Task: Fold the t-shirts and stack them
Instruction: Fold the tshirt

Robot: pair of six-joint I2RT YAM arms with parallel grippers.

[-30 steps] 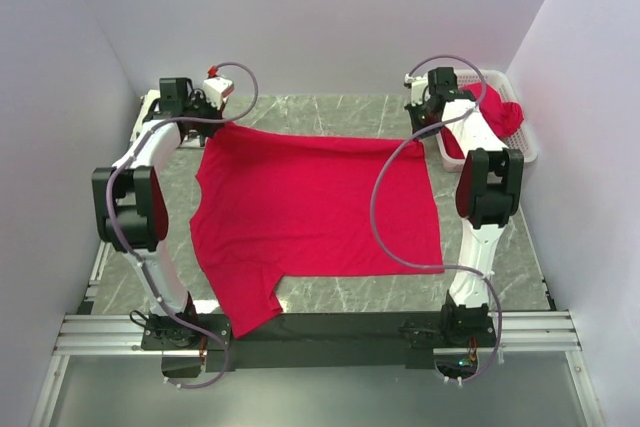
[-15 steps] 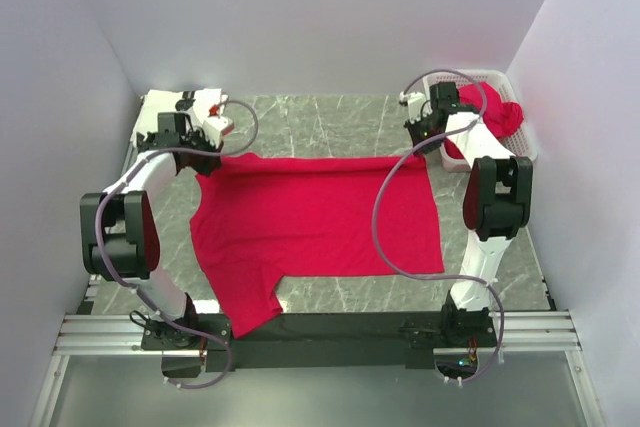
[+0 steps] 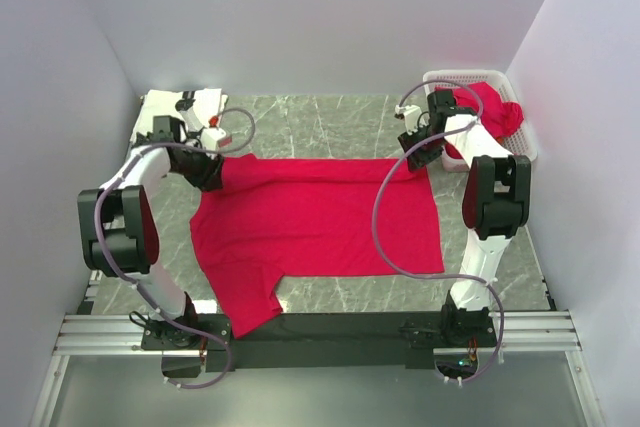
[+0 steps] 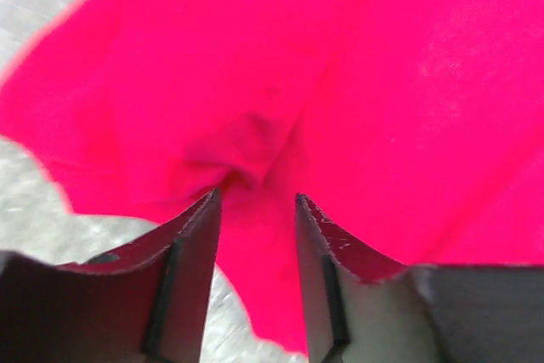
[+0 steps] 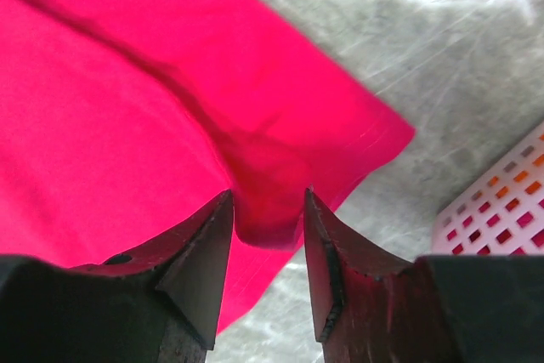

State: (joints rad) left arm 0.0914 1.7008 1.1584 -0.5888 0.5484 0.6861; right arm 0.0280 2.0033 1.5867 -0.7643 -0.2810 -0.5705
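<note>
Spread t-shirt (image 3: pixel 310 222) at centre of table (image 3: pixel 330 112); left claw (image 3: pixel 208 175) on its far-left corner, right claw (image 3: pixel 415 159) on its far-right corner — basket (image 3: pixel 462 74) at the table's far right, a bundled t-shirt (image 3: pixel 492 107) inside.

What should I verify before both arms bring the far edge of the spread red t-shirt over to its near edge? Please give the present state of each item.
1. Left gripper holds cloth: not ok, its fingers are open above the red t-shirt.
2. Right gripper holds cloth: not ok, its fingers are open at the far right corner.
3. Far edge even between the grippers: ok, nearly straight in the top view.
4. Near sleeve on the table: not ok, it reaches past the front edge.
5. Only one layer gripped: not ok, no cloth is gripped.
</note>
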